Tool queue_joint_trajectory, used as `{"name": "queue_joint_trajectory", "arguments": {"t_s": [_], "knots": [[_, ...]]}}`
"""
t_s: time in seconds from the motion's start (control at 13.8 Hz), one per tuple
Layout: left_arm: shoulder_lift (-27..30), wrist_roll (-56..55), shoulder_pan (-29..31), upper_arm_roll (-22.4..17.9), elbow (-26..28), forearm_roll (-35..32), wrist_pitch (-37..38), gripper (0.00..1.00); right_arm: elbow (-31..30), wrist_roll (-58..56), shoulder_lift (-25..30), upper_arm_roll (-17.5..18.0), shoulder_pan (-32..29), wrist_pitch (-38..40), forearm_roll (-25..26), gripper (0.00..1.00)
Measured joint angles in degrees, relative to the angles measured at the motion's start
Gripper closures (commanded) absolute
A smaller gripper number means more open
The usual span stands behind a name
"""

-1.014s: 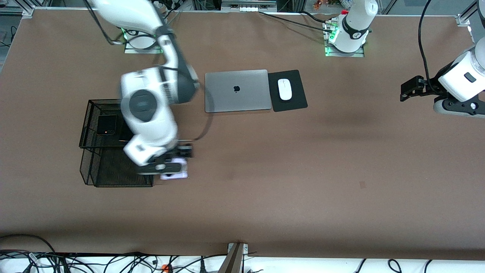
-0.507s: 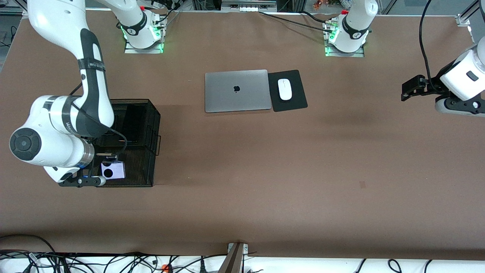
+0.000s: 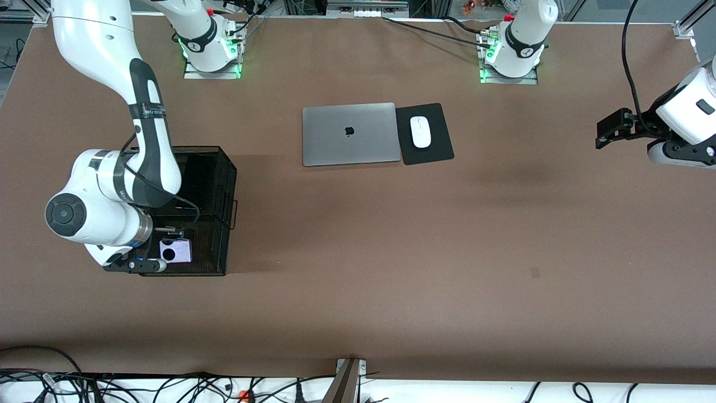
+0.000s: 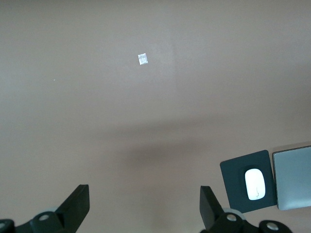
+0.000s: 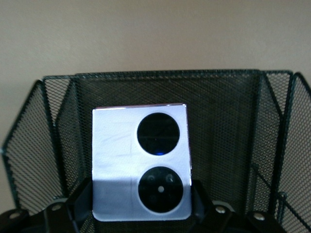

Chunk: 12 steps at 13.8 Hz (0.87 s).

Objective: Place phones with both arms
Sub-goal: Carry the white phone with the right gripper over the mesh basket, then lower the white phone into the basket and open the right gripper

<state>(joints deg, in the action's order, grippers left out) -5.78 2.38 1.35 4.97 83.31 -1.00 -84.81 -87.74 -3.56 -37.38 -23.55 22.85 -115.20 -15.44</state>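
**Right arm holding a lilac flip phone inside a mesh basket**

A brown counter [image 3: 358, 268] is seen from high above, with two white robot arms based along its far edge.

The right arm is reaching down into a black wire-mesh basket [image 3: 221, 190] sitting toward the right arm's end of the counter. Its right pincer [image 3: 170, 246] is grasping the lilac-white flip phone [image 3: 175, 250], clenched on the phone's two sides. The phone is facing up, showing two round black lenses, and is sitting within the basket section nearest the front camera. In the right wrist view the phone [image 5: 141, 162] is filling the middle, with mesh walls [image 5: 218, 97] rising around it. The other phones are hidden by the arm and the dark basket.

The left arm is waiting, its left pincer [image 3: 609, 130] hanging released, fingers wide apart, over bare counter near the left arm's end.

A closed grey laptop [image 3: 349, 134] is lying near the middle of the far edge, with a white mouse [image 3: 420, 132] on a black mouse pad [image 3: 436, 151] just beside it.
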Motion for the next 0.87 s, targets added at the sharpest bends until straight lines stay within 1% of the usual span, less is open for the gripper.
{"name": "queue_joint_trajectory", "arguments": {"t_s": [0.07,0.14,0.22,0.29,0.36,0.43,0.72,0.8,0.87], "knots": [[0.0,0.0,0.0,0.0,0.0,0.0,0.0,0.00,-0.5,0.2,0.0,0.0,-0.1,0.0,0.0,0.74],[0.0,0.0,0.0,0.0,0.0,0.0,0.0,0.00,-1.1,0.4,0.0,0.0,-0.2,0.0,0.0,0.66],[-0.1,0.0,0.0,0.0,0.0,0.0,0.0,0.00,-1.5,0.4,0.0,0.0,-0.3,0.0,0.0,0.55],[-0.1,0.0,0.0,0.0,0.0,0.0,0.0,0.00,-1.9,0.5,0.0,-0.1,-0.4,0.0,0.0,0.33],[-0.1,0.0,0.1,-0.1,0.0,0.0,0.0,0.00,-2.1,0.5,0.0,-0.1,-0.6,0.0,0.0,0.14],[-0.1,0.0,0.3,-0.1,0.0,0.0,0.0,0.00,-2.1,0.5,0.0,-0.1,-0.8,0.0,0.0,0.01],[-0.1,0.0,0.7,-0.4,0.0,0.0,0.1,0.00,-1.6,0.6,0.6,-0.3,-1.2,-0.1,-0.1,0.01],[-0.1,0.0,0.7,-0.3,0.0,0.0,0.1,0.00,-0.8,0.7,0.8,-0.5,-1.3,0.4,-0.1,0.01],[-0.1,0.0,0.7,-0.3,0.0,0.0,0.1,0.00,0.8,0.7,1.0,-0.8,-1.6,2.9,-0.2,0.01]]}}
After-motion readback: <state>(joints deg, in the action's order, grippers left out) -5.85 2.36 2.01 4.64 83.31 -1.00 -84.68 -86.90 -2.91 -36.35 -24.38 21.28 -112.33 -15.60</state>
